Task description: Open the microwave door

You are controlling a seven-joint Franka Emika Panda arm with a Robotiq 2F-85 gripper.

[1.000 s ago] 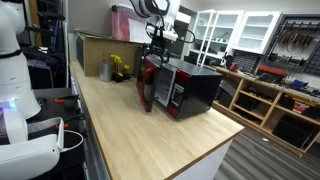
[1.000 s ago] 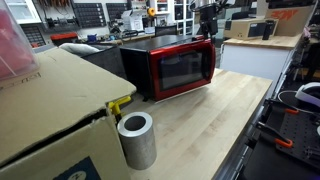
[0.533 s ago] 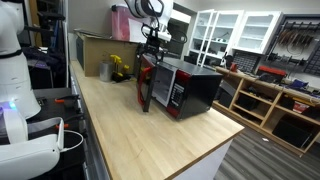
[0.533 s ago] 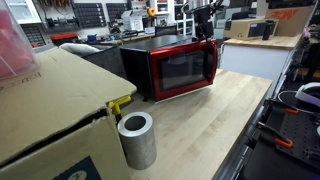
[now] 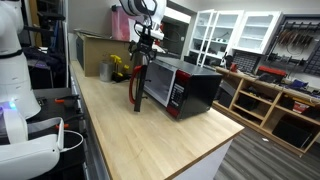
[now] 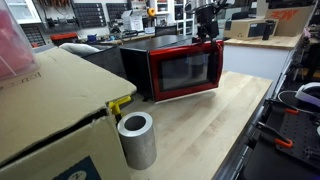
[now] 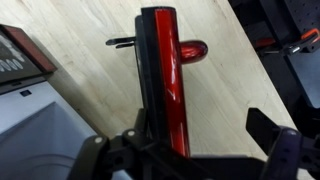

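Item: microwave point(image 5: 196, 88), on the desk point(image 5: 150, 140), body below and to one side of the hand point(image 5: 144, 42).
Item: microwave door point(image 5: 137, 88), directly beneath the hand; its top edge runs between the fingers in the wrist view.
Hand: spread, straddling that edge, not pinching it.
Change: door swung markedly wider than half a second ago.
Judgement: opening still under way.

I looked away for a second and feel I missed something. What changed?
The microwave door swung further open, away from the microwave. The gripper at the door's top edge moved outward with it. The microwave body and the cardboard box stayed put.
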